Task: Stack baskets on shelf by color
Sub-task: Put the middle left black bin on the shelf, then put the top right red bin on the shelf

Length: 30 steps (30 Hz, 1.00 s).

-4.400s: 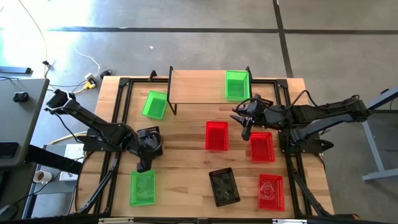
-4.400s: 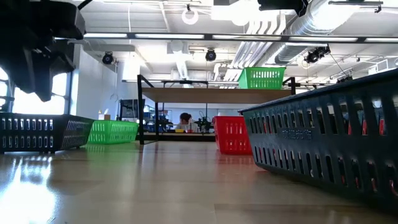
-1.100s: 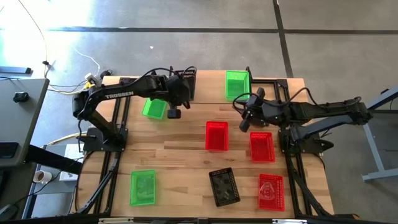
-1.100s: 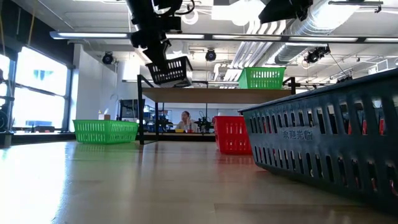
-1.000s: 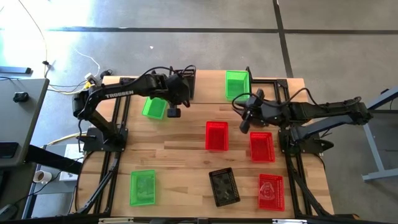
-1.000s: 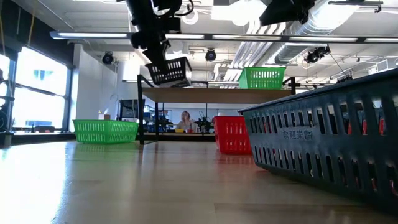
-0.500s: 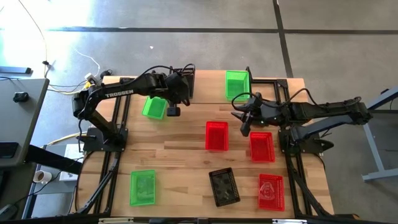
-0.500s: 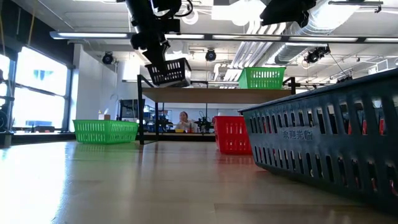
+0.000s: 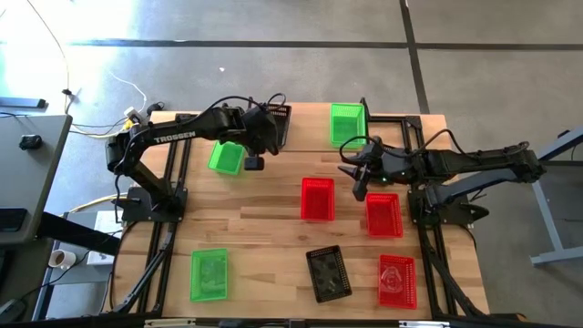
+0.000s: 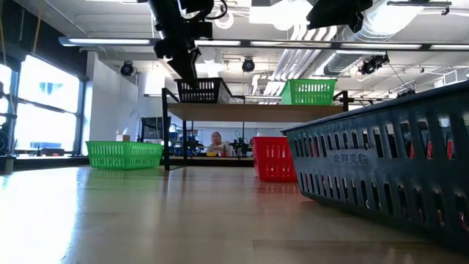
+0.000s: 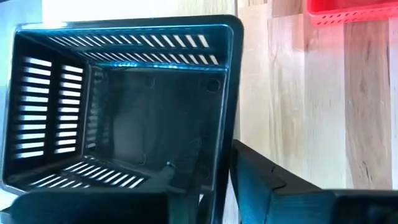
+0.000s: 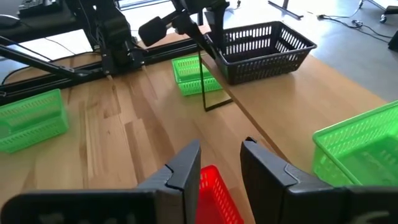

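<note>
Far left on the worktop [image 9: 273, 228]: one green basket [image 9: 209, 275] at the near edge, another green basket [image 9: 226, 155] beside the shelf's left legs. Both unsorted.

Left gripper [image 9: 258, 137] is at the shelf's [image 9: 305, 128] left end, with a black basket [image 10: 199, 90] sitting level on the plank. In the left wrist view a finger is right at the basket's [image 11: 124, 99] near wall. Can't tell if it's clamped or already let go; looks like a drop-off, my guess. Left end probably picked to keep black apart from green.

Middle: red basket [image 9: 317, 198] on the worktop, another black one [image 9: 328, 272] near the front edge.

Right gripper [image 9: 358, 173] hovers just in front of the shelf, above the boards between two red baskets; jaws parted, nothing held. Likely lining up on a red one next.

Right end of shelf: green basket [image 9: 346, 123] already up. Two more red baskets [image 9: 383, 215] [image 9: 397, 279] on the worktop, right side.

Most baskets not yet shelved.
</note>
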{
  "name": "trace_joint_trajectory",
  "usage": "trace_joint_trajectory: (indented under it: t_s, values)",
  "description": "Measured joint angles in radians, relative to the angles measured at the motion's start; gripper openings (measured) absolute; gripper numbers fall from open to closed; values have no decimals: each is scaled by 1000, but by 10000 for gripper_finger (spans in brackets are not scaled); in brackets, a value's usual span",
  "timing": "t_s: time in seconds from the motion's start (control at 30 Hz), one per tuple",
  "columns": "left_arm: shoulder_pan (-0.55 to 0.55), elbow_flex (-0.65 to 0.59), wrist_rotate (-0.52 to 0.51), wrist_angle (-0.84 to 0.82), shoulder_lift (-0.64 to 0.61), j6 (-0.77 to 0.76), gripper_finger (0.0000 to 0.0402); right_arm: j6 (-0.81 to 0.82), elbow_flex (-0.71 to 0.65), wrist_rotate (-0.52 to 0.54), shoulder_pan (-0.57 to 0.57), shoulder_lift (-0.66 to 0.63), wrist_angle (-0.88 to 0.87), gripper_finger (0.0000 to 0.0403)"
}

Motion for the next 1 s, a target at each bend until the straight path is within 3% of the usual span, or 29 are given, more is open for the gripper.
trace_joint_trajectory:
  t_s: [0.13,0.3,0.67,1.0]
  values:
    - [-1,0,0,2,0,-44,91,-1,0,-30,0,0,-1,101]
    - [-13,0,1,0,-5,-92,109,12,0,-164,0,0,-37,101]
    - [-50,0,-1,1,-50,-167,122,238,0,-477,10,0,-355,101]
    - [-52,1,0,1,-94,-343,122,313,0,-518,187,33,-576,101]
